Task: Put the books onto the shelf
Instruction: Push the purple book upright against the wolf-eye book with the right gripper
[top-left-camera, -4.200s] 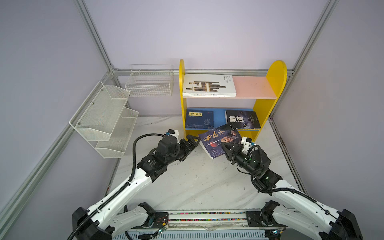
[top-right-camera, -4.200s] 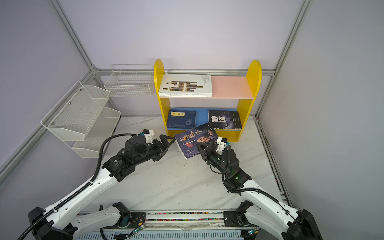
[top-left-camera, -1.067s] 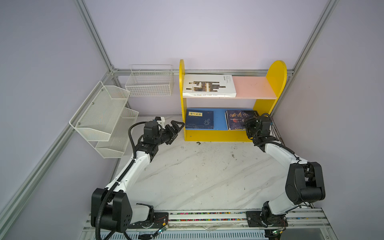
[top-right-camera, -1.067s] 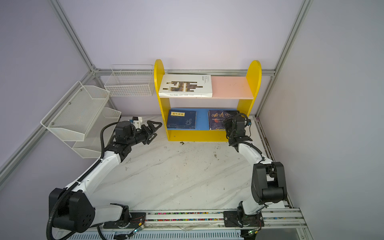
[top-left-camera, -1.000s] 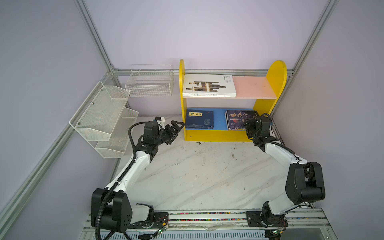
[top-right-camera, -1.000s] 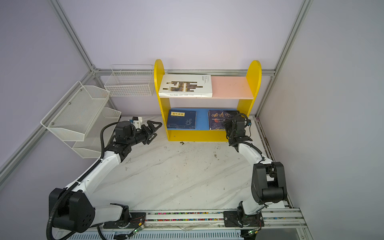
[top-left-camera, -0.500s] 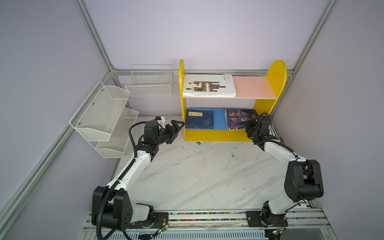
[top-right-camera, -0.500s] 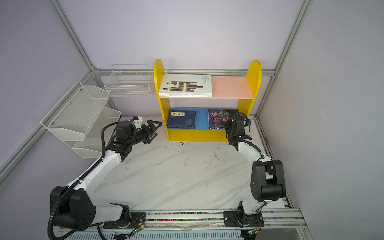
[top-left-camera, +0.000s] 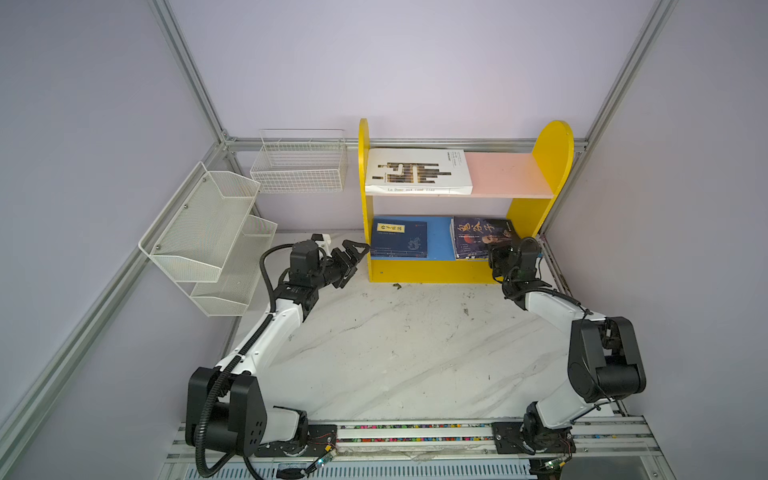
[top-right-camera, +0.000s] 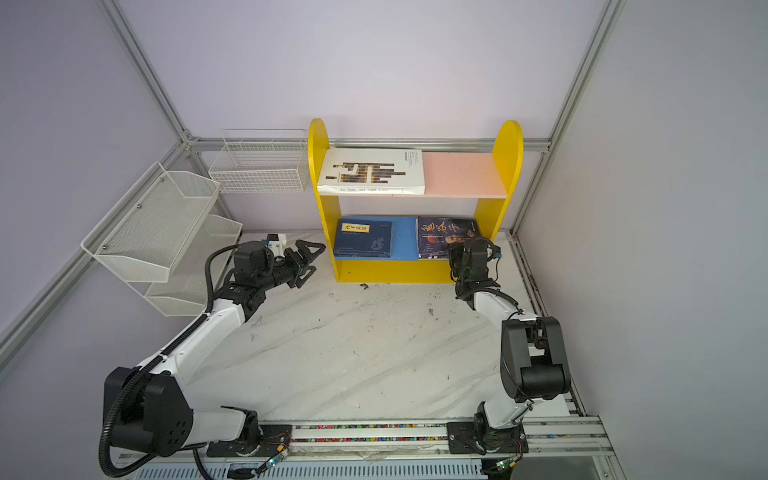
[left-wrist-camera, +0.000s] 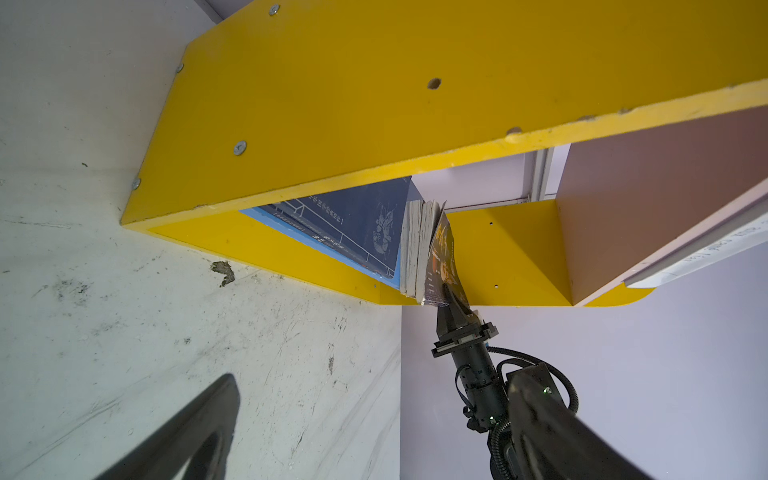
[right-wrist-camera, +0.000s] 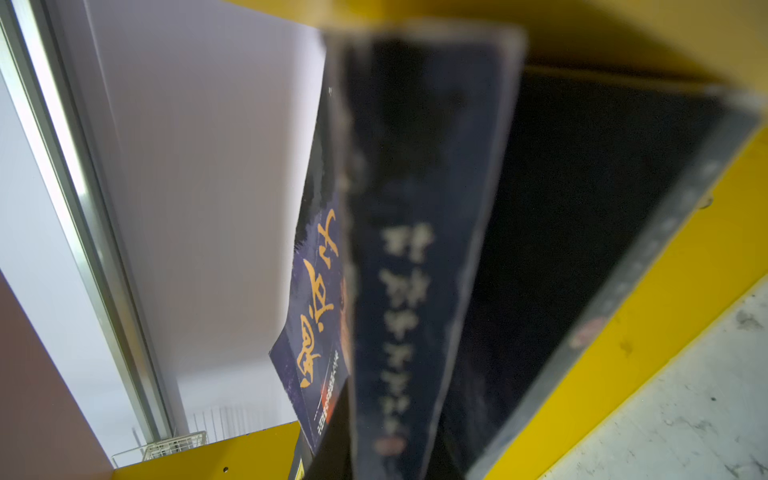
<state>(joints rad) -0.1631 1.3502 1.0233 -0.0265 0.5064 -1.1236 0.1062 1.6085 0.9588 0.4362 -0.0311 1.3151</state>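
While the desk (top-left-camera: 415, 353) holds no book in either top view, the shelf (top-left-camera: 552, 141) at its far edge carries every book in view. On the left arm (top-left-camera: 282, 324), the left jaws stand wide open and empty, just beside the shelf's left side panel. The right arm (top-left-camera: 548, 307) reaches to the right end of the blue lower board.

A large white book (top-left-camera: 417, 172) lies flat on the pink upper board. A navy book (top-left-camera: 399, 241) lies flat at the left of the lower board. The dark-blue book (top-left-camera: 478, 237) tops a stack at the right of that board. The right jaws are closed on its near corner, where the left wrist view shows the cover bowed off the pages.

Hazards, as judged:
- Withdrawal before the jaws release would drag this book off the stack and over the front lip.
- A pinch on the cover alone may crease or tear it.
- A nudge could skew the stack beneath.
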